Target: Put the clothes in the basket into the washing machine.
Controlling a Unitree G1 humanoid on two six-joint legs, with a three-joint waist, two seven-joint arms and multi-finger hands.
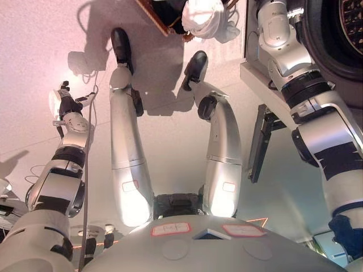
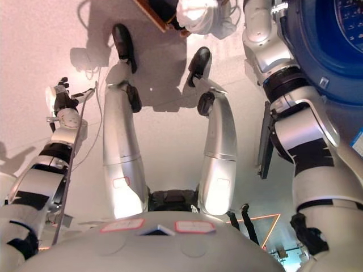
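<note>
- The clothes [image 1: 204, 18], a bundle of white cloth, lie at the top edge of the view, resting over the rim of the basket [image 1: 154, 14].
- Only one brown corner of the basket shows, on the floor [image 1: 34, 34] at the top of the view, left of the white bundle.
- The washing machine [image 1: 334, 39] fills the upper right corner, its round dark door opening facing the robot, just right of the clothes.
- The right arm reaches up along the front of the washing machine and leaves the view at the top edge; the right hand is out of sight.
- The left hand [image 1: 67, 102] hangs over bare floor at the left side, well apart from the basket, fingers loosely spread and holding nothing.
- A dark flat panel [image 1: 260, 144] stands on edge below the machine's lower corner.
</note>
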